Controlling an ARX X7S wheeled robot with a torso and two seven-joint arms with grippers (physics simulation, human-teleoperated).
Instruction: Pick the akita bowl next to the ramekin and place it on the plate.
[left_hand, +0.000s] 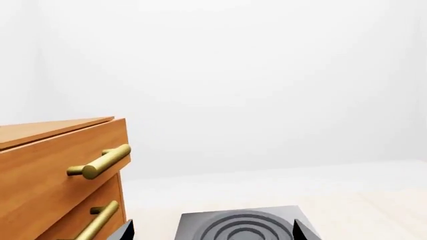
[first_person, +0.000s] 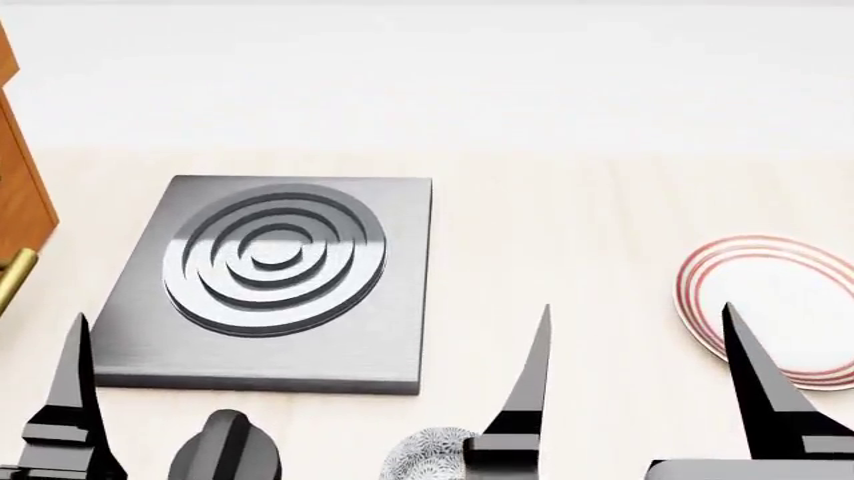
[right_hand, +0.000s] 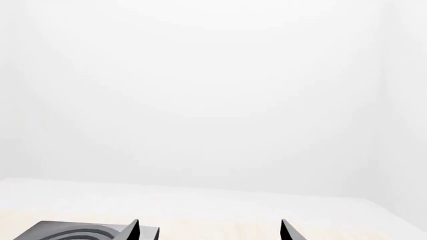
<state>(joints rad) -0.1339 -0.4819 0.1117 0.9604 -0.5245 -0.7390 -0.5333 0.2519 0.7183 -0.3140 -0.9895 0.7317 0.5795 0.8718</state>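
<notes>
A speckled grey-on-white akita bowl peeks in at the head view's bottom edge, only partly in view, just left of my right gripper's left finger. The ramekin is out of view, so I cannot tell which akita bowl this is. The plate, white with red rings, lies at the right on the pale counter, cut off by the frame edge. My right gripper is open and holds nothing, between the bowl and the plate. My left gripper is open too, pointing over the grey burner slab.
A grey square burner slab with concentric rings lies left of centre and shows again in the left wrist view. A wooden drawer cabinet with brass handles stands at the far left. A white wall lies behind the counter.
</notes>
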